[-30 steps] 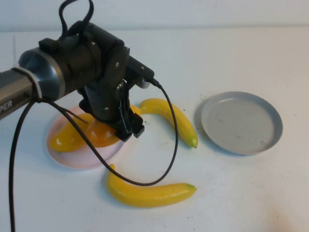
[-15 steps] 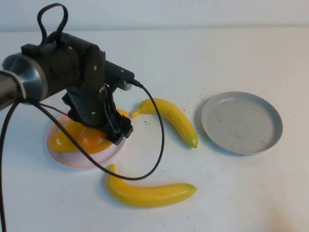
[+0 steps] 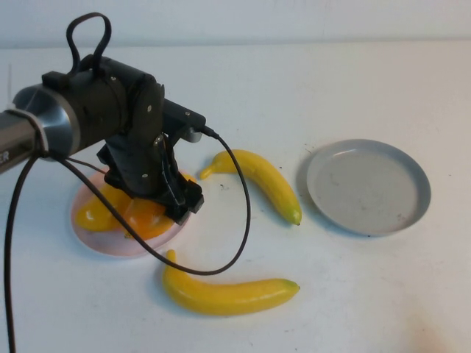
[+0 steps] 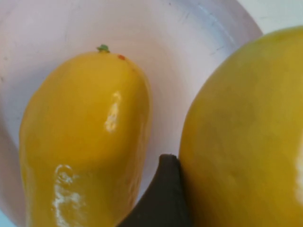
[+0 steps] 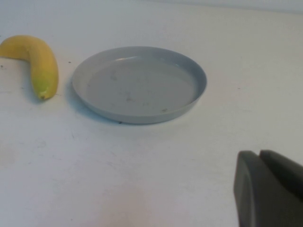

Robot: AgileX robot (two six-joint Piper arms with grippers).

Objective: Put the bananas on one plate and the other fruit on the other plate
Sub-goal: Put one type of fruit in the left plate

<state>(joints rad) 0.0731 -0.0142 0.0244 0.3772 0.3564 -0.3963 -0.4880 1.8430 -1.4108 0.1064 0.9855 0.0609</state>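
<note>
My left gripper (image 3: pixel 168 200) is low over the pale pink plate (image 3: pixel 103 243), opening around one orange-yellow mango-like fruit (image 3: pixel 147 215). In the left wrist view that fruit (image 4: pixel 241 142) presses against one dark finger (image 4: pixel 163 198). The second mango-like fruit (image 3: pixel 92 213) lies on the pink plate beside it (image 4: pixel 85 142). One banana (image 3: pixel 261 180) lies on the table between the plates. The other banana (image 3: pixel 224 294) lies nearer me. The grey plate (image 3: pixel 368 187) at the right holds nothing. My right gripper (image 5: pixel 260 161) is shut and empty, near the grey plate (image 5: pixel 139 82).
The left arm's black cable (image 3: pixel 239 220) loops down over the table between the two bananas. White tabletop (image 3: pixel 331 88) stretches behind and around the plates. The right wrist view shows the far banana's tip (image 5: pixel 40 64) left of the grey plate.
My left gripper has moved left and down with the mango-like fruit, still over the right part of the pink plate. Bananas and grey plate have not moved.
</note>
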